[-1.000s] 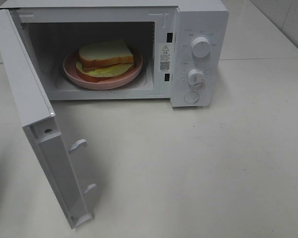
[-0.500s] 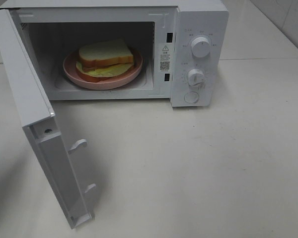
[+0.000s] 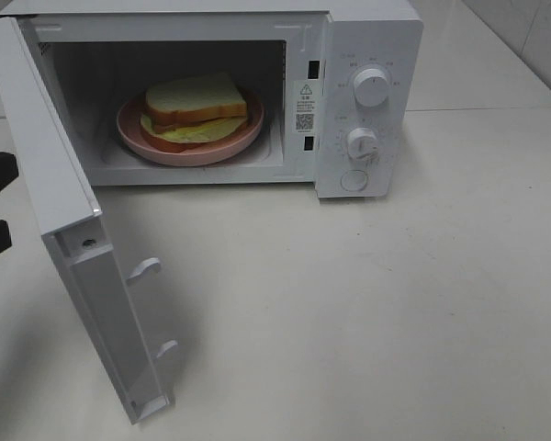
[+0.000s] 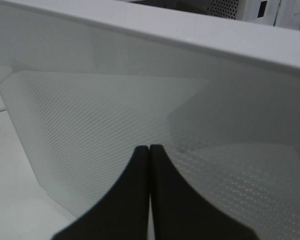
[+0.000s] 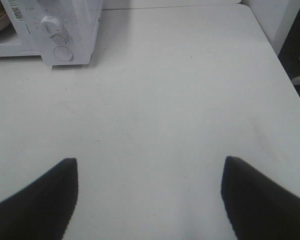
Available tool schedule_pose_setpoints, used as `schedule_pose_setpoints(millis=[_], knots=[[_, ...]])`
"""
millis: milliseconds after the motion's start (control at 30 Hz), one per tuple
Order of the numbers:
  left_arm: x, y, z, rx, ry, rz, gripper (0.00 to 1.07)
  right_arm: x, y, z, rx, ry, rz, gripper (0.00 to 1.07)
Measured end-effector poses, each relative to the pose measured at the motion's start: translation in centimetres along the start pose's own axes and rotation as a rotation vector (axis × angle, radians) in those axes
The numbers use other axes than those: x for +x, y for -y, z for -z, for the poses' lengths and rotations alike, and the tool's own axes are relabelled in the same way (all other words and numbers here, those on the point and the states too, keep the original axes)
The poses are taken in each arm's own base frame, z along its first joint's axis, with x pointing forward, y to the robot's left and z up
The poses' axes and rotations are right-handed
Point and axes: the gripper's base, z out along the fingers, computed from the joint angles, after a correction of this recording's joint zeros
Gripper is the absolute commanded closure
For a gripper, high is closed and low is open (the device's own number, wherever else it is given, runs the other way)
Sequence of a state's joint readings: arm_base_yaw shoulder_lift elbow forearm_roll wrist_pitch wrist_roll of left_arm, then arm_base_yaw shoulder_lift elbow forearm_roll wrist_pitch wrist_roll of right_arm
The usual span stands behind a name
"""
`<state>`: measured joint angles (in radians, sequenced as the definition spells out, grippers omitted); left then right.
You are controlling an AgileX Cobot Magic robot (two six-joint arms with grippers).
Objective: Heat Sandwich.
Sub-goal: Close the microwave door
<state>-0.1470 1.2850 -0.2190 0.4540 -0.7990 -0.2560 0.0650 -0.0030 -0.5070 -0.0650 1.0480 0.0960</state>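
Sandwich: we find the sandwich [image 3: 197, 108] upper left of the high view, on the pink plate [image 3: 133, 129] inside the microwave [image 3: 367, 55].
Handling: we judge it light, soft and easily squashed, with filling apt to slide; the plate's rim is the safer hold.
Microwave: it holds only plate and sandwich, with the door [image 3: 64, 211] swung wide.
Left pincer [image 4: 149, 150]: closed tight and empty, close to the door's outer pane; we cannot tell if it touches.
Right pincer [image 5: 150, 161]: spread wide and empty over the counter [image 3: 395, 294].

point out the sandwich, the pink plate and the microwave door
sandwich [image 3: 197, 95], exterior high view, top bread slice
pink plate [image 3: 193, 158], exterior high view, front rim
microwave door [image 3: 110, 322], exterior high view, inner face
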Motion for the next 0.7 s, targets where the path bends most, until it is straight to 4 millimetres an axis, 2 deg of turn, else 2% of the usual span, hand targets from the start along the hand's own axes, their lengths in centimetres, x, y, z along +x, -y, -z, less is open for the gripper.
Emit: schedule_pose_setpoints(millis=[700], knots=[[1.3,4.1,-2.4,-0.002,-0.032,0.051,1.07,0.0,0.0,0.0,0.000,0.000,0.000,0.32]])
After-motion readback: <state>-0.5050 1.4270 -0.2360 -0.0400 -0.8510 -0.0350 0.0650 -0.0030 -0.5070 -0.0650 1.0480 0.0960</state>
